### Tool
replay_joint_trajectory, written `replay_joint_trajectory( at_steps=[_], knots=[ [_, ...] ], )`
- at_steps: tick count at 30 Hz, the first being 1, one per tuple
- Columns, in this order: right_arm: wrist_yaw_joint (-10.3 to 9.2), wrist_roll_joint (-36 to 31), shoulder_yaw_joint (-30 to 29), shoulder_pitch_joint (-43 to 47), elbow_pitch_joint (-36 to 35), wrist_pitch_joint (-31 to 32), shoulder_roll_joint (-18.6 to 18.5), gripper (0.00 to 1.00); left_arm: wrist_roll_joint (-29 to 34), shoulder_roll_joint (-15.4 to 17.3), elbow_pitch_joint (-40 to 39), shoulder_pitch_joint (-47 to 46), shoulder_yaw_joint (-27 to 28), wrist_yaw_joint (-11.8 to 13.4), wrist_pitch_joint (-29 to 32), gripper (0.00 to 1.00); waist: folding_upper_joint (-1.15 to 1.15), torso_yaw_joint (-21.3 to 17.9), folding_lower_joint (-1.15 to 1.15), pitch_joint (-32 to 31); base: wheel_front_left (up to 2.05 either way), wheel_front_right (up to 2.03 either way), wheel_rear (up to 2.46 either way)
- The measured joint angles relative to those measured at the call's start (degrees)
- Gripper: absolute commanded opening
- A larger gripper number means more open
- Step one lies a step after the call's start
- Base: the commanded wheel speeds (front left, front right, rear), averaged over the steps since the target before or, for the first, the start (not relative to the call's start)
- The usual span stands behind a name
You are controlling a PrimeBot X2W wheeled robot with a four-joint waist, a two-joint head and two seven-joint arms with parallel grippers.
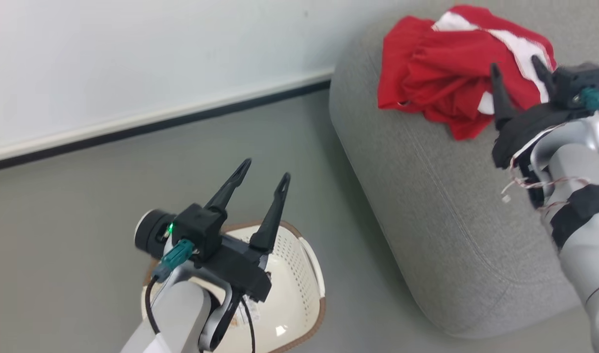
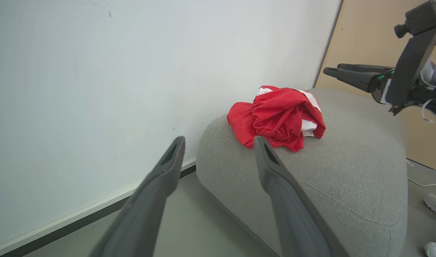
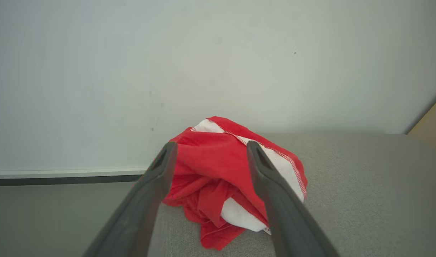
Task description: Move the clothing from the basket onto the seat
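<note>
The clothing [image 1: 441,73] lies in a crumpled red heap with white panels showing, on top of the light-grey seat [image 1: 427,196], near the seat's rounded end closest to the white wall [image 2: 96,71]. A strip of red-and-white trim runs along one white panel, and a small white tag pokes out at the heap's lower edge. The right tool [image 1: 515,63] hangs in the air over the seat with its two dark fingers spread wide and nothing between them. Seen from the left wrist, it sits up and to the side of the heap, clear of the fabric, while from its own wrist the fingers frame the red bundle. The left tool [image 1: 265,169] is just as wide open and empty, raised above the basket [image 1: 299,274], its fingers pointing toward the wall and the end of the seat. The basket stands on the grey floor [image 1: 84,220] just beside the seat, the brown rim curving round its perforated cream wall. The left arm covers much of it, and what shows of the inside is white plastic with a printed label. Over at the far side of the seat, a white shoe [image 2: 435,204] rests on the floor in front of a tan panel [image 2: 364,35].
</note>
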Motion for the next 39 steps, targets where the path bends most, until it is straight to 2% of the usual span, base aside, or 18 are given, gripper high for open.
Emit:
replay_joint_trajectory(
  at_steps=[7, 15, 25, 39],
  knots=[
    [0.48, 0.56, 0.00, 5.82, -3.02, 0.00, 1.94, 1.00, -2.25, 0.63, 1.32, 5.11, 2.61, 1.79, -1.47, 1.00, 0.00, 3.62, 0.00, -4.96, 0.00, 0.00, 0.00],
    [0.38, 1.71, -0.76, 14.19, -8.57, -0.01, 4.60, 1.00, -3.22, 3.41, 0.93, 11.49, 6.06, 4.05, -2.42, 1.00, 0.00, 8.68, 0.00, -9.37, 0.00, 0.00, 0.00],
    [-2.50, 1.78, -0.71, 24.98, -18.11, 0.00, 7.77, 1.00, -5.23, 6.06, -2.15, 20.50, 11.68, 6.61, -3.43, 1.00, 0.00, 12.73, 0.01, -13.65, 0.00, 0.00, 0.00],
    [-7.93, 1.68, -2.24, 45.00, -36.20, -0.01, 8.12, 1.00, -4.54, 6.58, -6.53, 29.52, 16.73, 8.08, -4.01, 1.00, 0.01, 13.22, 0.02, -14.78, 0.00, 0.00, 0.00]
  ],
)
